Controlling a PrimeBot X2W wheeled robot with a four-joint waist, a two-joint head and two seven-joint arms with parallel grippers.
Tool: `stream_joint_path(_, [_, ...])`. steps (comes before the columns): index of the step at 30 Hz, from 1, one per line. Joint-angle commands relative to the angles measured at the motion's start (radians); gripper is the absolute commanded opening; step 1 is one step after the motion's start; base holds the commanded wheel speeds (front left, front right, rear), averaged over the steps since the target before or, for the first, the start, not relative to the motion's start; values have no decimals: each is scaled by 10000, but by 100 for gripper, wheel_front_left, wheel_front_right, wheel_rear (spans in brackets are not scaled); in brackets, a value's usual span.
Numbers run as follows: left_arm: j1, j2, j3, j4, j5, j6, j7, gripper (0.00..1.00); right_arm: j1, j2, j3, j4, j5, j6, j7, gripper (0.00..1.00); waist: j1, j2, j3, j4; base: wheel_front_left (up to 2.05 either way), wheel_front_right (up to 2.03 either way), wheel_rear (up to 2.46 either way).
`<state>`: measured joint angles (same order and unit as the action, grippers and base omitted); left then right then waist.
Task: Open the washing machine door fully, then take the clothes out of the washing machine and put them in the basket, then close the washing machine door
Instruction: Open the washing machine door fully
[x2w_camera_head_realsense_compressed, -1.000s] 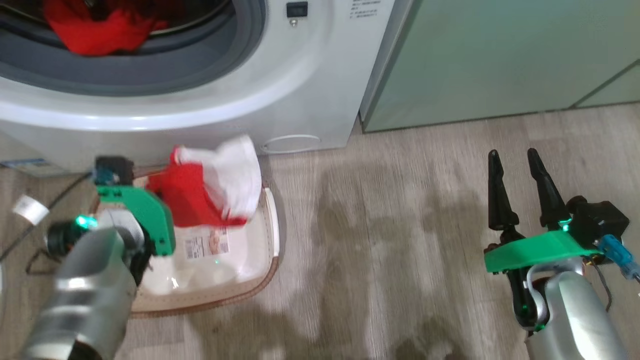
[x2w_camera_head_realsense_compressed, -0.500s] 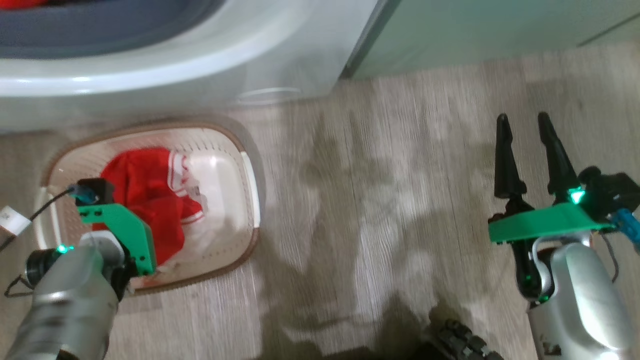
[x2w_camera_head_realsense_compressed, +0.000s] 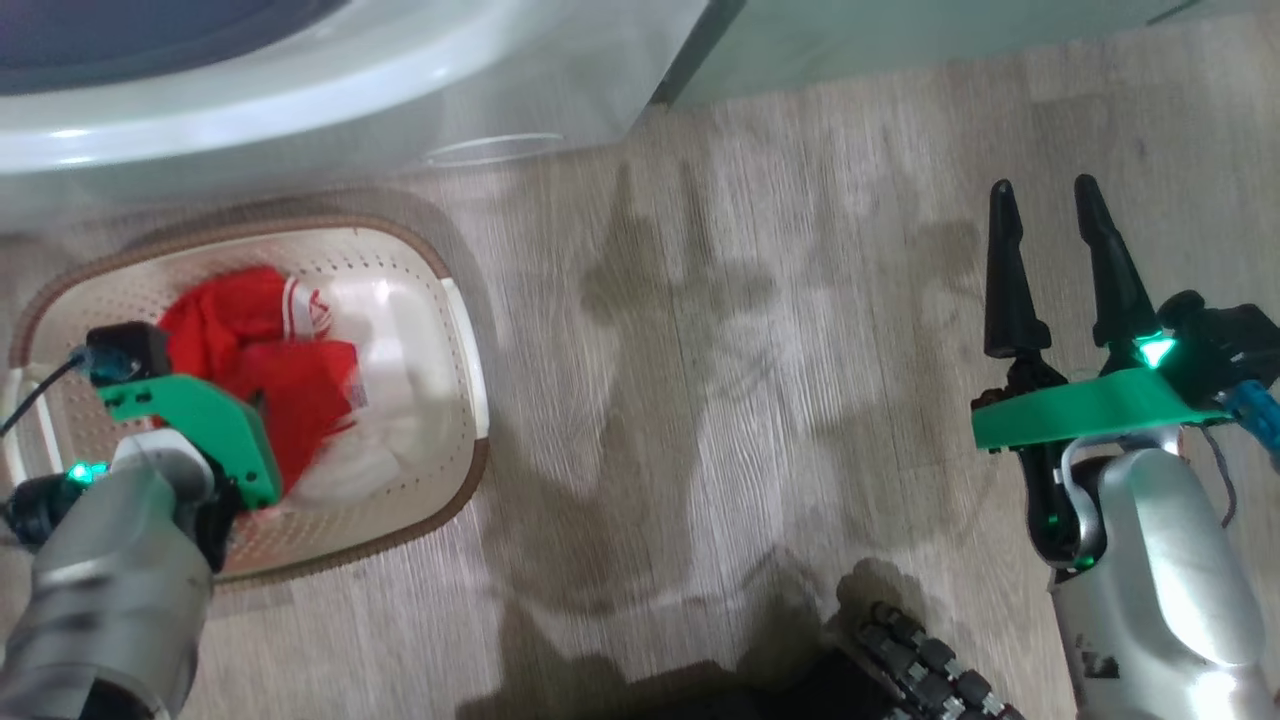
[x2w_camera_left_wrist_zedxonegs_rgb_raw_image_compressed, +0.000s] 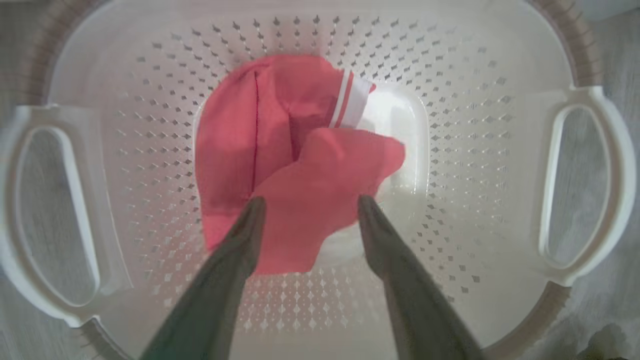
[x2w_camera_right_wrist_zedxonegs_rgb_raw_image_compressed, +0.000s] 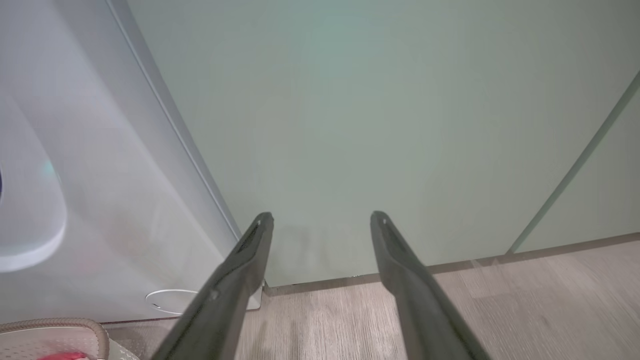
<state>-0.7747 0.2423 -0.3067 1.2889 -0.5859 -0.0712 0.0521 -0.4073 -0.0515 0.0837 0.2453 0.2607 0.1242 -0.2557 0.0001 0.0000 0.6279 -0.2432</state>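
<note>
1. Basket (x2w_camera_left_wrist_zedxonegs_rgb_raw_image_compressed: 450, 100): perforated walls and two side handles bound the interior. The clothes (x2w_camera_left_wrist_zedxonegs_rgb_raw_image_compressed: 280, 150) cover much of the base, leaving a bare strip along the walls.
2. Left hand (x2w_camera_left_wrist_zedxonegs_rgb_raw_image_compressed: 311, 200): fingers spread over the clothes, with room on either side up to the walls.
3. Floor (x2w_camera_head_realsense_compressed: 700, 350): bare boards between the basket and the right hand (x2w_camera_head_realsense_compressed: 1043, 183) give free passage.
4. Washing machine (x2w_camera_head_realsense_compressed: 300, 90): its front rises just behind the basket.
5. Pale green cabinet (x2w_camera_right_wrist_zedxonegs_rgb_raw_image_compressed: 400, 100): closes the space ahead of the right hand.

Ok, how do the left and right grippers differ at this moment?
The left gripper hangs over the basket, fingers pointing down at the red garment lying in it; the right gripper is over bare floor, aimed at the pale green cabinet. Left has cloth by its tips; right has nothing near. Both stand open.
</note>
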Motion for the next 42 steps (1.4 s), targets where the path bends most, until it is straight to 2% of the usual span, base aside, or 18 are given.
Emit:
stream_joint_path(1, [303,323,251,-11,-124,13,-217,100,249,9,178,-221,-47,65,-61,100,-1,0,-188,20,0,0,0])
stream_joint_path(9, [548,55,287,-36,-212,-249,-2400,100,721,11,169,-62,-47,65,-61,100,-1,0,-1508,372,0,0,0])
stream_joint_path(14, [736,44,170,-312,-95,-438,-3047,100,1149,11,251,47,-63,65,-61,100,-1,0,-2531,617,0,0,0])
stream_joint_path(17, [976,210,308,-1302,143,-437,-3130,100,1436,2,268,66,-75,65,-61,100,-1,0,-3193,813,0,0,0])
stream_joint_path(22, [1873,371,973,-3243,687,-173,-3135,100,1800,-15,256,81,-88,65,-61,100,-1,0,-3902,1017,0,0,0])
stream_joint_path(29, [3436,266,2004,-5354,1453,36,-3137,100,2241,-48,298,62,-97,65,-61,100,-1,0,-4694,1269,0,0,0])
stream_joint_path(37, [5198,-27,2885,-6895,2006,59,-3137,100,2755,-53,315,99,-152,65,-61,100,-1,0,-5575,1410,0,0,0])
stream_joint_path(42, [5841,-278,3113,-7284,2205,-10,-3137,100,3041,-96,329,78,-246,65,-61,100,-1,0,-5956,1486,0,0,0])
